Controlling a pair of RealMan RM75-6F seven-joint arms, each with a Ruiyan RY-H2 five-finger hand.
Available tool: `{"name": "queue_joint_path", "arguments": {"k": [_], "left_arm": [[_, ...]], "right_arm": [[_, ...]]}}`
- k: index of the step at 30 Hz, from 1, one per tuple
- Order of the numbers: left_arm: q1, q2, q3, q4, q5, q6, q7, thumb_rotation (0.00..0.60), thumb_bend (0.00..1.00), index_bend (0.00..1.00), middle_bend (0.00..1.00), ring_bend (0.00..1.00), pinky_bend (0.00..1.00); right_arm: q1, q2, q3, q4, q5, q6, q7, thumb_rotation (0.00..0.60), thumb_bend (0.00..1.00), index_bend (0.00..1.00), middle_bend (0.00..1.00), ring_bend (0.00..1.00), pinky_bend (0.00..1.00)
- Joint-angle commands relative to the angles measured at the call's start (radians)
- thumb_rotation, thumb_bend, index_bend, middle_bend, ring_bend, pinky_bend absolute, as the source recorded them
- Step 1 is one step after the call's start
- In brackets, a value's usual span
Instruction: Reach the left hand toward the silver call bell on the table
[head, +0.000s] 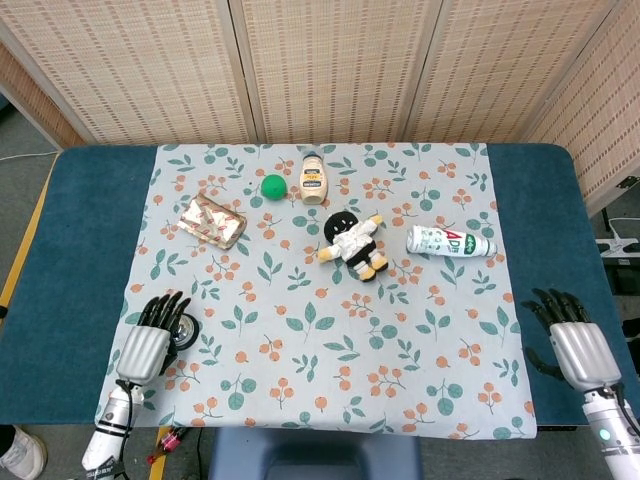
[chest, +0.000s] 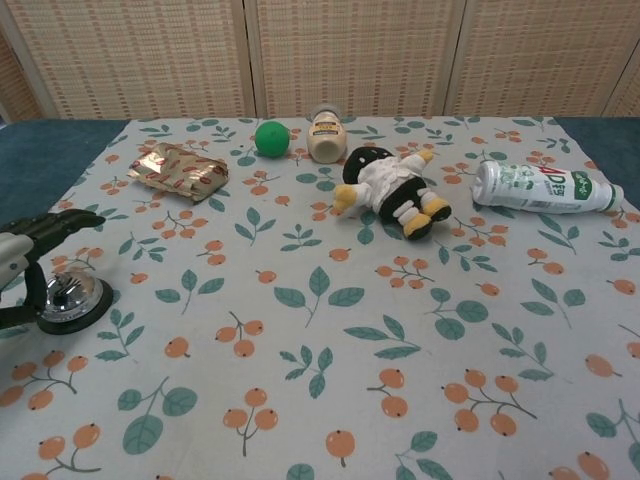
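The silver call bell (chest: 70, 295) on its black base stands near the left edge of the floral cloth; in the head view only its right edge (head: 189, 331) shows past my left hand. My left hand (head: 148, 342) hovers over the bell with its fingers spread and nothing held; in the chest view the left hand (chest: 25, 245) reaches in from the left just above the bell. My right hand (head: 577, 345) rests open on the blue table surface at the right, far from the bell.
A foil snack packet (head: 212, 221), a green ball (head: 273, 186), a squeeze bottle (head: 314, 178), a plush doll (head: 351, 243) and a lying drink bottle (head: 450, 241) sit on the far half of the floral cloth (head: 330, 330).
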Motion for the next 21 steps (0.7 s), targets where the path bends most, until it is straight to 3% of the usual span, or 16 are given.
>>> {"name": "queue_joint_path", "arguments": {"k": [1, 14, 21], "left_arm": [[-0.006, -0.028, 0.019, 0.034, 0.003, -0.019, -0.019, 0.6, 1.0, 0.0, 0.0, 0.0, 0.08], [-0.004, -0.073, 0.052, 0.103, -0.023, -0.079, -0.045, 0.6, 1.0, 0.0, 0.0, 0.0, 0.08], [-0.003, -0.039, 0.038, 0.07, -0.009, -0.027, -0.018, 0.6, 1.0, 0.0, 0.0, 0.0, 0.08]], "right_arm": [[0.0, 0.001, 0.001, 0.0, 0.0, 0.001, 0.002, 0.6, 0.27, 0.2, 0.06, 0.0, 0.05], [0.004, 0.001, -0.001, -0.002, 0.006, -0.009, -0.002, 0.6, 0.27, 0.2, 0.06, 0.0, 0.05], [0.005, 0.003, 0.0, -0.005, 0.009, -0.011, 0.0, 0.6, 0.27, 0.2, 0.07, 0.0, 0.05]]}}
